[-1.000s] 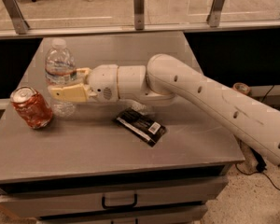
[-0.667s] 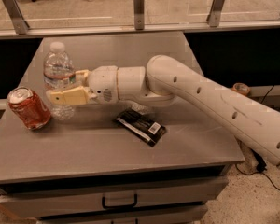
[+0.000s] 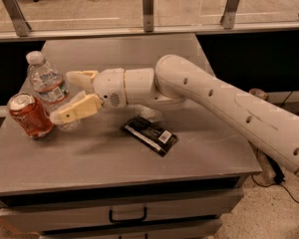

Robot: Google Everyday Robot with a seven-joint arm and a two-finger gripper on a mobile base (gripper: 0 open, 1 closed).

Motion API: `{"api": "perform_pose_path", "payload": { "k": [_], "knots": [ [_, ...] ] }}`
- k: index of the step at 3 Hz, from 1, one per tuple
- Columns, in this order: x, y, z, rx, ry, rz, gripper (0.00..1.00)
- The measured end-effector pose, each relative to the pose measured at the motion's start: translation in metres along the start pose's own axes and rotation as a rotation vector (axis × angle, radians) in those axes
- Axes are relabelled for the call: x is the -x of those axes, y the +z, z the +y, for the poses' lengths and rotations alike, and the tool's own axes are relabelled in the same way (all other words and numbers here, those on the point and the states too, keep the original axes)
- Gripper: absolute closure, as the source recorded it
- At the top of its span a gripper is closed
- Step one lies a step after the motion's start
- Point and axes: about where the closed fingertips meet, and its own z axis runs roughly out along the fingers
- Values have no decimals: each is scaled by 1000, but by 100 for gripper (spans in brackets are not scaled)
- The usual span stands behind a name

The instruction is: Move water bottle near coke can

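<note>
Gripper: two cream fingers, spread open, at the left part of the table. One finger ends short of the bottle, to its right, and the other crosses low in front of it, while the bottle leans left, out beyond the gap between them. Whether the pads touch the plastic cannot be told.

Item 1, coke can: red, silver top, upright at the left edge of the table, nearest the front. It overlaps the bottle's lower left side in this view (just beside it; actual contact cannot be made out). The tip of the near finger ends just to the can's right.

Item 2, water bottle: clear ribbed plastic, white cap, narrow coloured label band round the middle. It stands immediately behind and to the right of the can, rising well above it, with the cap leaning slightly left. Its base shows on the table surface under the near finger.

Item 3, black wrapper: flat, with a white patch at one end, lying askew near the table's centre, well apart from can and bottle, below the wrist.

Item 4, arm: white, jointed, reaching in from the lower right across the table to the wrist behind the gripper.

Item 5, drawer handle: dark, on the grey drawer front beneath the tabletop.

Item 6, railing post: metal, one of three behind the table, holding glass panels.
</note>
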Motion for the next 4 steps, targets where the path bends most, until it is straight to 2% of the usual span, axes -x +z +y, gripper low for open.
{"api": "perform_pose_path", "payload": {
  "k": [1, 2, 3, 4],
  "knots": [
    [1, -1, -1, 7, -6, 9, 0],
    [-2, -17, -3, -22, 8, 33, 0],
    [-8, -59, -5, -81, 24, 113, 0],
    [-14, -117, -5, -193, 55, 215, 0]
  ]
}}
